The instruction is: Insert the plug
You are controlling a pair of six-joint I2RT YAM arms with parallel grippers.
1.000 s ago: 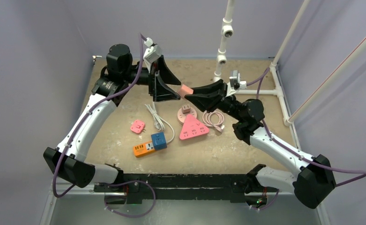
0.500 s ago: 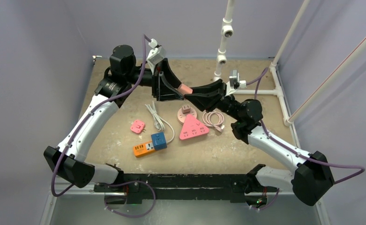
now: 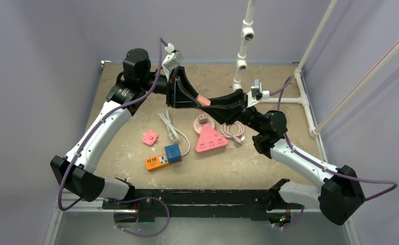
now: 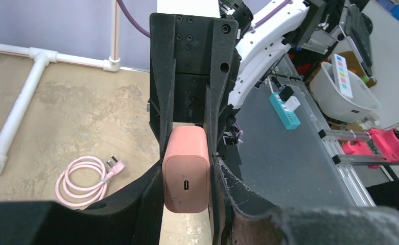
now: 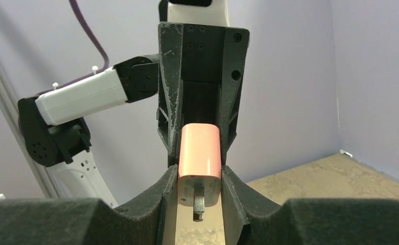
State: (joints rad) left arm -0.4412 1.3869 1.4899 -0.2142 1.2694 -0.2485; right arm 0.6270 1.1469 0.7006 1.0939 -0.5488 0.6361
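The pink plug point(image 4: 186, 176) hangs in the air just behind the round pink socket point(image 3: 197, 123), its long axis running gripper to gripper, prongs point(image 5: 198, 204) toward the right wrist. The left gripper point(image 4: 187, 171) and right gripper point(image 5: 200, 186) both pinch its sides; the left seems better placed to insert it.

Salmon pink is shown by the plug point(image 4: 186, 189), matte black by the left claw point(image 4: 186, 171) and right claw point(image 5: 199, 176); a pink triangular strip point(image 3: 210, 140), an orange-and-blue strip point(image 3: 157, 162) and a pink cable point(image 3: 232, 129) are seen on the mottled tan worktop point(image 3: 274, 163)
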